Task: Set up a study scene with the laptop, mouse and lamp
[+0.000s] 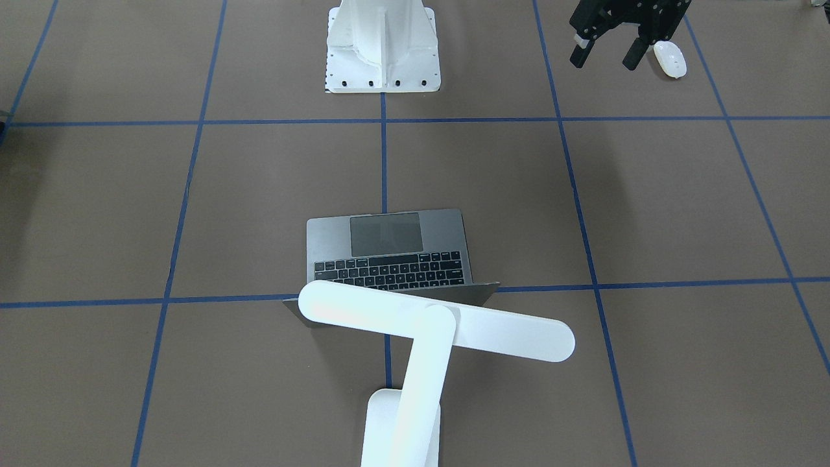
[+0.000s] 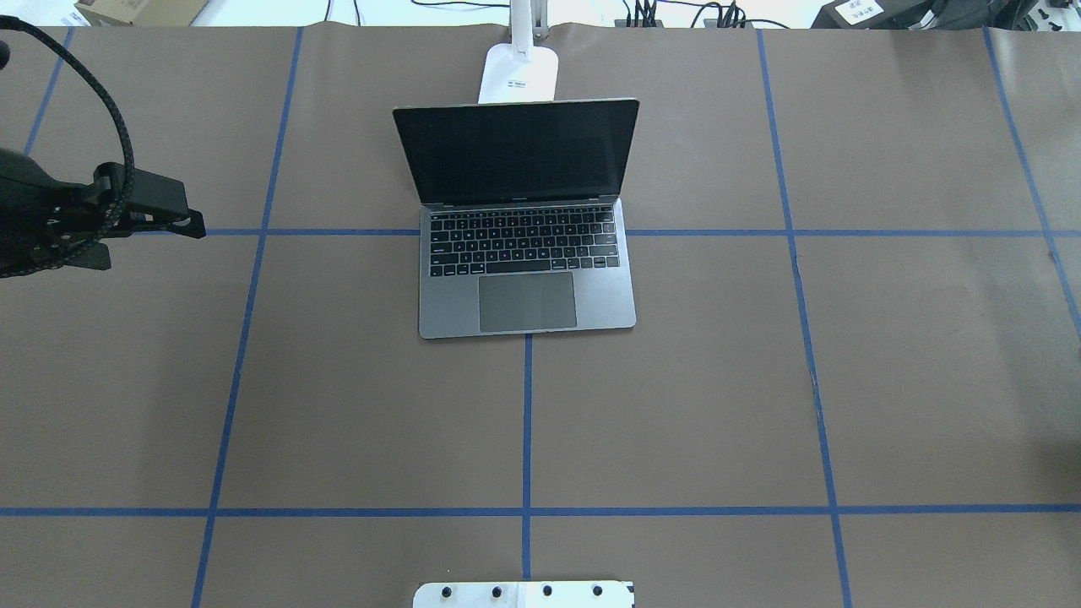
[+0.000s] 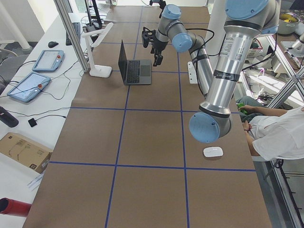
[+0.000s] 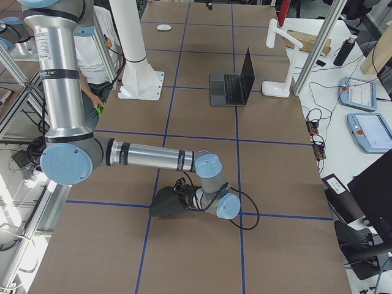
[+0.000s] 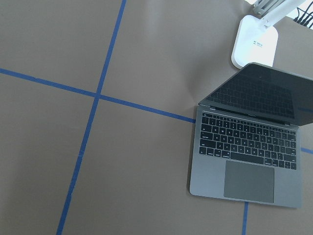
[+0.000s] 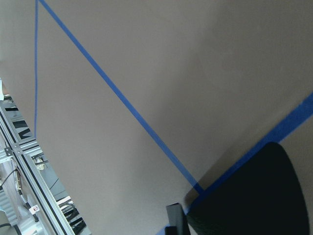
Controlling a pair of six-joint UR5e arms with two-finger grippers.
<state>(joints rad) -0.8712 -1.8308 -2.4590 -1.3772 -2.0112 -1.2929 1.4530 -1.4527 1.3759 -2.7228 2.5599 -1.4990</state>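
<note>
Released and raised high, the left pincer [image 1: 604, 59], the nearer one, has the mouse [image 1: 670, 58] below on the surface [image 1: 648, 194], robot-side, long axis near-to-far.

The table [image 2: 929, 380] is found covered edge to edge in brown paper and is divided into large rectangles by blue tape lines [image 2: 527, 439]. A white side bench [image 3: 42, 135] is set along one long edge of the table. On it are recorded one tablet-style control pendant [image 3: 49, 60], a second pendant [image 3: 27, 87], a cardboard box [image 3: 23, 151] and a red cylinder [image 3: 12, 207]. Black cables [image 2: 646, 12] are seen trailing over the table's far edge. Aluminium frame posts [image 3: 71, 33] are observed rising beside the bench. The lighting is judged even and diffuse, with only soft, faint shadows cast on the paper
</note>
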